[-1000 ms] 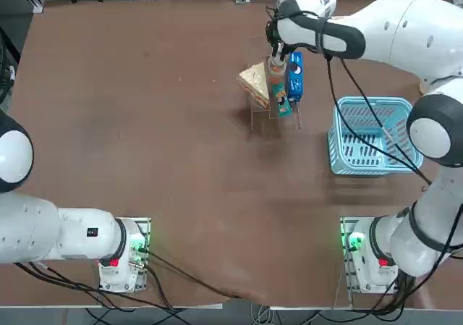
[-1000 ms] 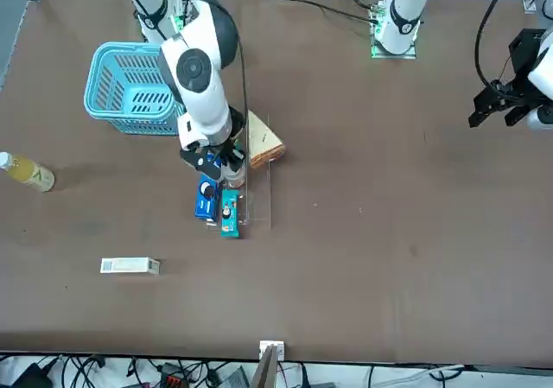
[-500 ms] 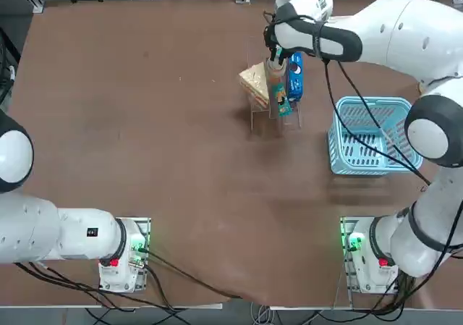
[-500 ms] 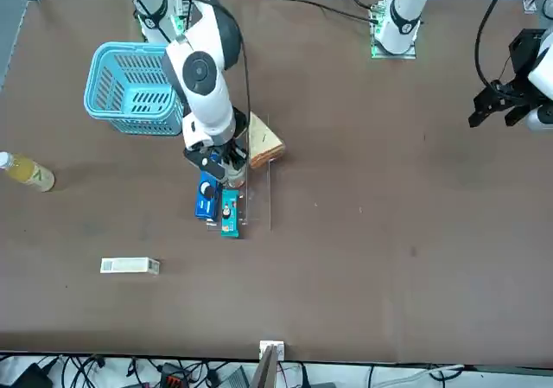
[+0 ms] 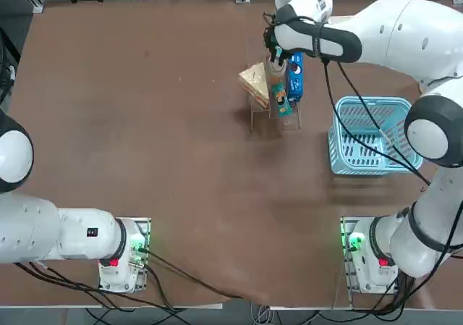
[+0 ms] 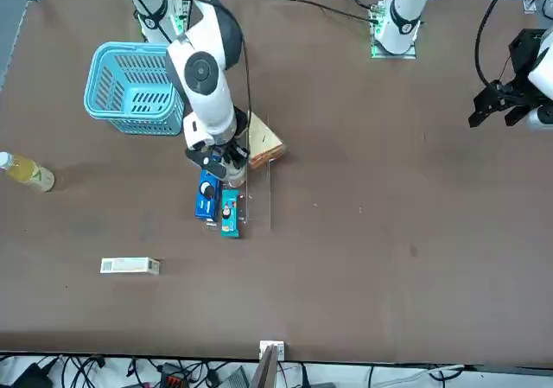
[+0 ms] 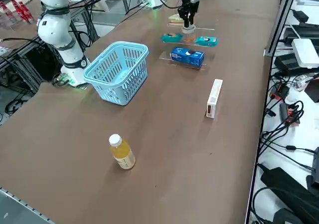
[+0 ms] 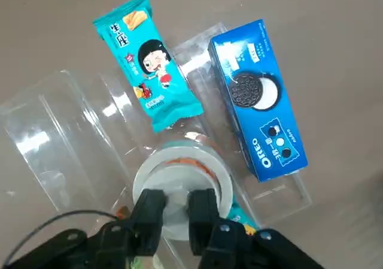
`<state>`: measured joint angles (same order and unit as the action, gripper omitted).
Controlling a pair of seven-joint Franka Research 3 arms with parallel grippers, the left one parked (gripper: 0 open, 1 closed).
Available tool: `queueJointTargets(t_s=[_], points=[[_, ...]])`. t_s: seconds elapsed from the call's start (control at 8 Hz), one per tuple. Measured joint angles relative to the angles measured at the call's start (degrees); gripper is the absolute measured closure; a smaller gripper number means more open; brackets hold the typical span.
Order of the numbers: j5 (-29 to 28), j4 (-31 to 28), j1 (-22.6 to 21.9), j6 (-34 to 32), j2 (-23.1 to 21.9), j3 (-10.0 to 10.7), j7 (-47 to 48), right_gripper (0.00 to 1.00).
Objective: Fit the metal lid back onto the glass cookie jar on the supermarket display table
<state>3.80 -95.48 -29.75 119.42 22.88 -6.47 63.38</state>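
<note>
Right gripper (image 8: 178,202) closed on the metal lid (image 8: 173,212) at the glass cookie jar (image 8: 224,182).
Top view: the jar stands far on the supermarket display table (image 5: 181,151), blue basket (image 5: 354,151) nearer, right. Wrist view: lid between both fingers, seemingly off-centre over the rim.

The right arm (image 5: 398,39) rose from its base, bent at the elbow and reached inward over the far part of the table (image 5: 173,129). There the right gripper (image 8: 176,206) pointed down, jaws closed in a grip, fingertips slightly apart.
</note>
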Motion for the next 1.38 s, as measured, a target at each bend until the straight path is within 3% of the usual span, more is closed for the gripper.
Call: queueJointTargets(t_s=[1.38], points=[[0.3, -0.1, 0.0, 0.8, 0.8, 0.1, 0.0, 0.74]])
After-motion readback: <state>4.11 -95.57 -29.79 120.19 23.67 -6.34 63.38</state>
